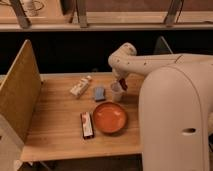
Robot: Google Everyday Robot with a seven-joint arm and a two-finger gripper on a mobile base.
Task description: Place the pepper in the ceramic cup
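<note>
The whitish ceramic cup (pixel 116 92) stands on the wooden table (pixel 55 125), just behind the orange-red bowl. My gripper (pixel 121 82) hangs right above the cup's right rim at the end of the white arm. A small dark red pepper (pixel 123 85) shows at the gripper, just over the cup's rim. The pepper is still held.
A wide orange-red bowl (pixel 110 117) sits in front of the cup. A dark-and-white bar (pixel 87 125) lies left of the bowl. A blue object (pixel 99 93) and a white bottle (pixel 80 86) lie left of the cup. A tan panel (pixel 17 97) stands at the left.
</note>
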